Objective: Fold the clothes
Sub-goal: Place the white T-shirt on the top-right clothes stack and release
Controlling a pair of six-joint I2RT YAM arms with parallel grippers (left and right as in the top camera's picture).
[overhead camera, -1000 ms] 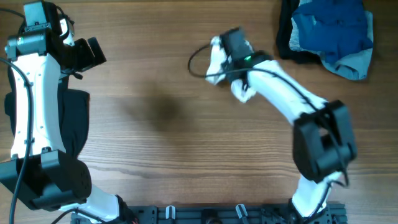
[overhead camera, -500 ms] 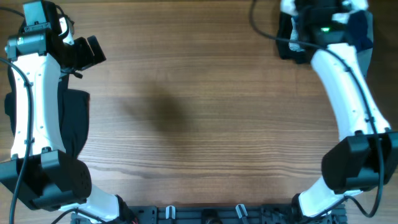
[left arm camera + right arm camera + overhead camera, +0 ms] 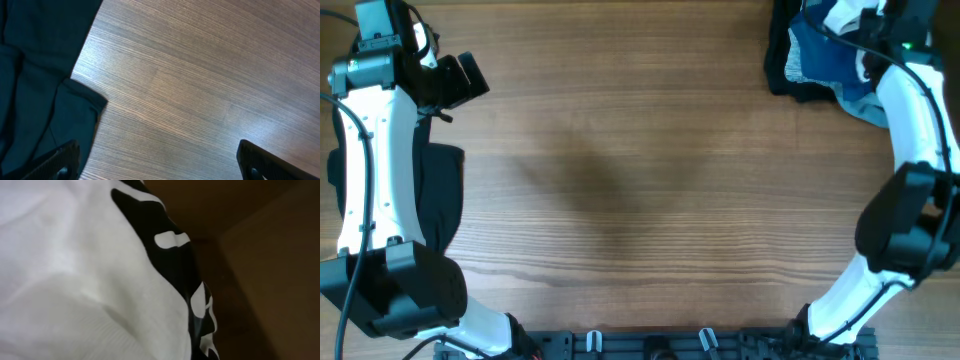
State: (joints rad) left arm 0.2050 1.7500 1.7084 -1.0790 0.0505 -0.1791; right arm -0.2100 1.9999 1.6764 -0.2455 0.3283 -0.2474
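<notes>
The white shirt (image 3: 75, 275) with its bold black print (image 3: 170, 260) fills the right wrist view, bunched close to the camera. In the overhead view only a small white bunch of the shirt (image 3: 844, 16) shows at the far right edge, above the blue garments. My right gripper (image 3: 880, 18) is there, its fingers hidden by fabric, holding the shirt. My left gripper (image 3: 470, 78) is at the far left, open and empty above bare wood (image 3: 160, 165).
A pile of dark-blue and light-blue garments (image 3: 840, 55) with a black edge (image 3: 780, 62) lies at the far right corner. A long black garment (image 3: 438, 200) lies along the left edge under my left arm, and also shows in the left wrist view (image 3: 35, 75).
My right arm has swung from the table's middle to the far right corner, carrying the bunched white shirt with it. The left arm has not moved.
</notes>
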